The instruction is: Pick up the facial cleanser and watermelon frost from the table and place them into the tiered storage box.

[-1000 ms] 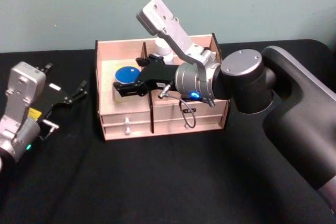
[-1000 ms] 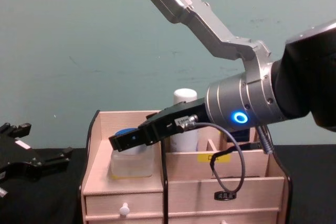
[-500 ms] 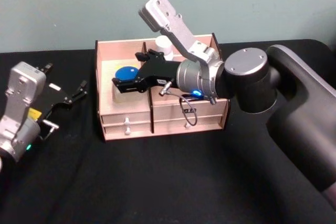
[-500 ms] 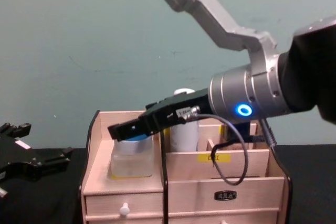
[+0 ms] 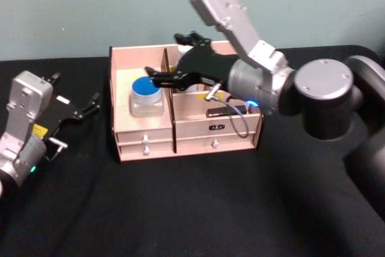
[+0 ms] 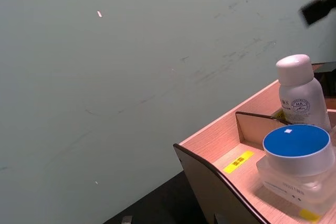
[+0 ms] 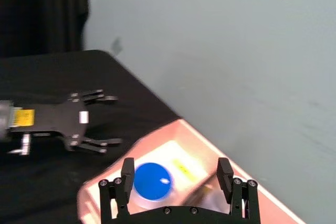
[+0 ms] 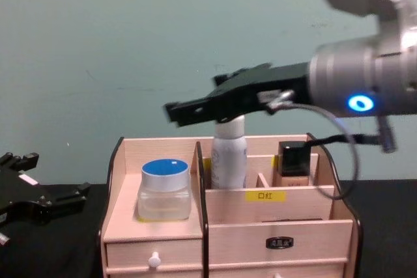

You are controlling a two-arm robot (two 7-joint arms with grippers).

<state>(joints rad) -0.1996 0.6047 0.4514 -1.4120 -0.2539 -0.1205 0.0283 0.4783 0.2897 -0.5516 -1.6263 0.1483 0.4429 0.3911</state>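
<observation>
The tiered storage box (image 5: pixel 198 138) (image 8: pixel 260 229) (image 6: pixel 210 166) stands at the middle of the black table. A clear jar with a blue lid (image 5: pixel 146 95) (image 8: pixel 164 190) (image 6: pixel 296 156) (image 7: pixel 149 181) sits in its left top compartment. Behind the divider a white bottle (image 8: pixel 228 157) (image 6: pixel 299 95) stands upright. I cannot tell which is the facial cleanser and which the watermelon frost. My right gripper (image 5: pixel 157 79) (image 8: pixel 172 110) (image 7: pixel 176 177) hovers open and empty above the box, clear of the jar. My left gripper (image 5: pixel 76 86) (image 8: pixel 57 174) (image 7: pixel 113 119) rests open to the box's left.
A small black item (image 8: pixel 293 157) stands in the right rear compartment. The box front has small drawers with knobs (image 8: pixel 154 260). A green wall rises close behind the table. Bare black tabletop lies in front of the box.
My right gripper has let go of the blue-lidded jar, risen and drawn back to the right. The jar stays in the left compartment. The left arm has not moved.
</observation>
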